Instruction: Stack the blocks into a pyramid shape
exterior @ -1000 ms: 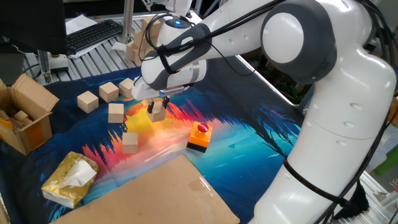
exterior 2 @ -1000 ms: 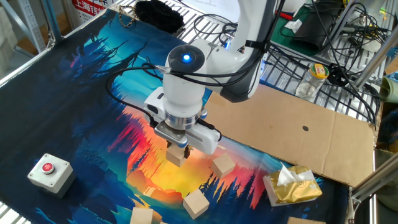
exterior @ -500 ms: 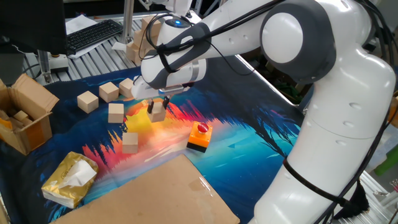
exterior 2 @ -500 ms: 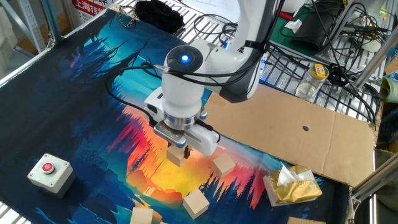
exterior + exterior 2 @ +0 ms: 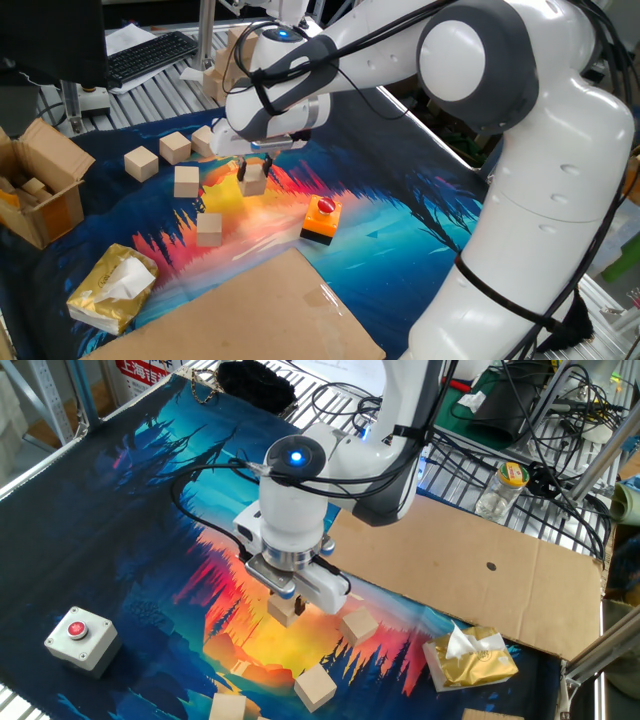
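Over the orange patch of the printed mat (image 5: 420,215) on the bench, the gripper (image 5: 254,172) pointed straight down, fingers pinching one wooden block (image 5: 254,180); same block seen in the other fixed view (image 5: 285,607) between the fingers, low over the mat. Contact of that block with the mat could not be judged. Loose blocks lay on the mat, apart from one another: one (image 5: 187,181) just beside the held block on the keyboard side, one (image 5: 209,229) nearer the cardboard sheet (image 5: 250,310), two further out (image 5: 141,163) (image 5: 175,147), and one (image 5: 205,141) partly hidden behind the gripper. Red-button box (image 5: 320,219) sat near the held block, not touching. Open cardboard box (image 5: 40,185) stood at the mat's edge, yellow tissue pack (image 5: 112,287) near it
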